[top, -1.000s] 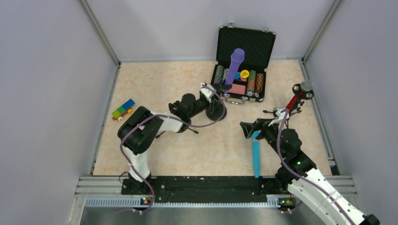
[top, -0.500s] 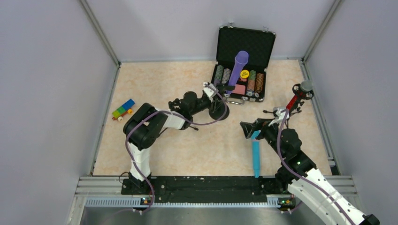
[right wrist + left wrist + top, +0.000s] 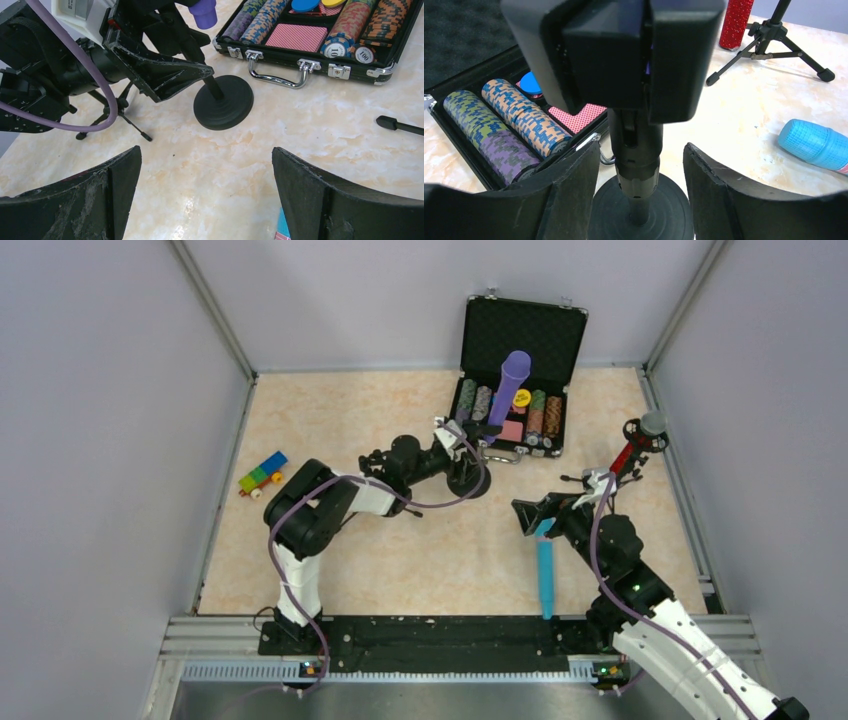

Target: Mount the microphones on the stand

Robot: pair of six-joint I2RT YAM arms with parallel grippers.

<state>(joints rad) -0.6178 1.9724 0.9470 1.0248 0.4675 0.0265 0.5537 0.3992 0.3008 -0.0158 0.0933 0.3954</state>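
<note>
We list: left gripper [image 3: 640,150] open astride the stand [image 3: 223,102] bearing the purple microphone [image 3: 510,380], chip case [image 3: 540,325] just behind; right gripper [image 3: 206,152] open over teal microphone [image 3: 545,580].

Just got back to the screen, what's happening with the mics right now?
The purple microphone stands up in the holder of the round-base stand, and the left claw sits open around the stand's post, touching nothing. The red microphone is already on the tripod stand. The teal microphone lies loose on the table below the open right claw, not yet picked up.
</note>
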